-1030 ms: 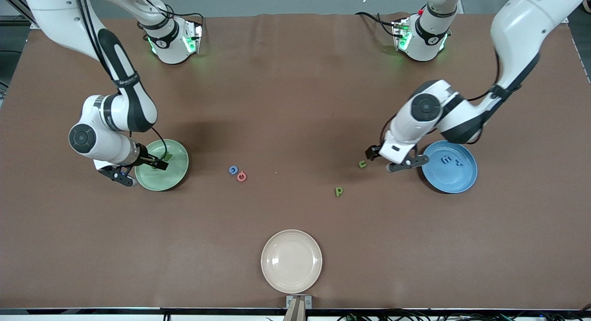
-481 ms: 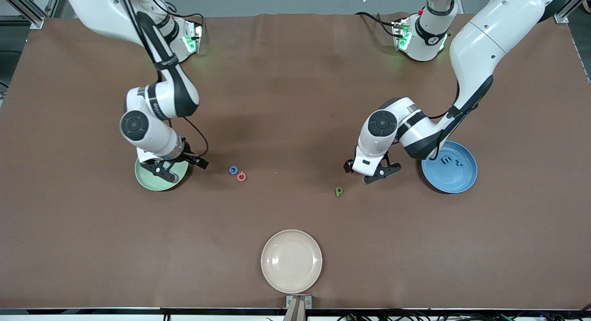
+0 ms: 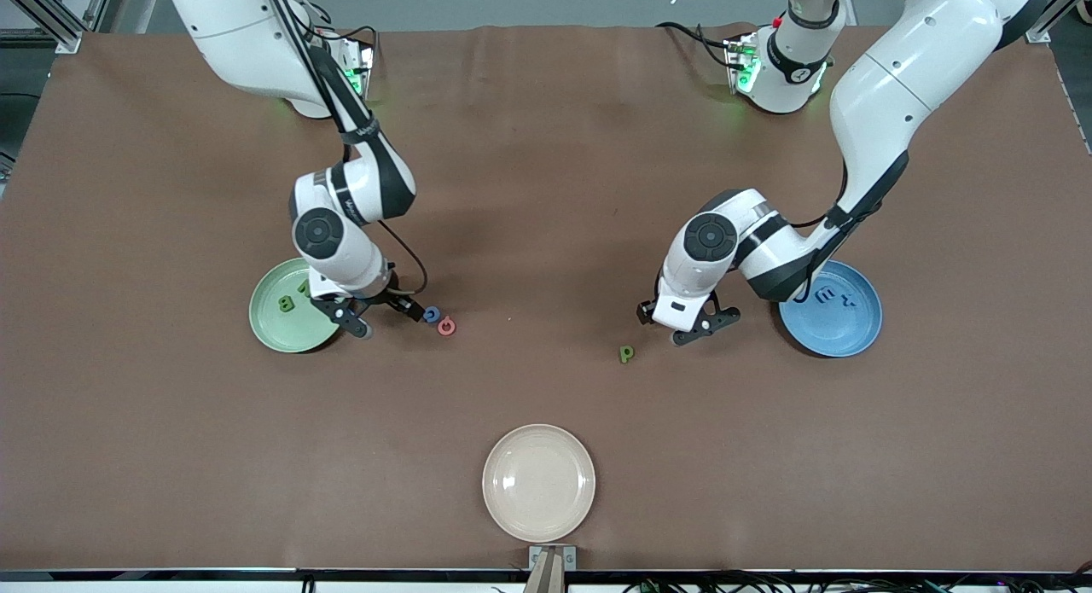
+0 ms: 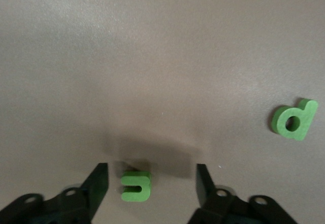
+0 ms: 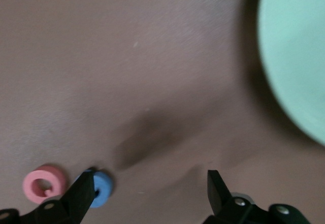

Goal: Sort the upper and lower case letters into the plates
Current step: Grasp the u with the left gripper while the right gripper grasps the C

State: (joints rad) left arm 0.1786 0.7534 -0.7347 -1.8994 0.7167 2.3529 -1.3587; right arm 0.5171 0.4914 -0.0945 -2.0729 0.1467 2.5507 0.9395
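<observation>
Left wrist view: small green letter (image 4: 136, 186) between wide-spread left claw (image 4: 151, 185) fingers, untouched on table.

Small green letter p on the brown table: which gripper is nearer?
Left. The left gripper is over the table just farther from the camera than the small green letter p; the right gripper is by the pale green plate.

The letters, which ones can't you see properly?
- Front view: green letter between the left gripper fingers is hidden under that arm.
- Front view: letters in the blue plate and green plate are too small to read.
- Right wrist view: blue letter is partly covered by a finger.
</observation>
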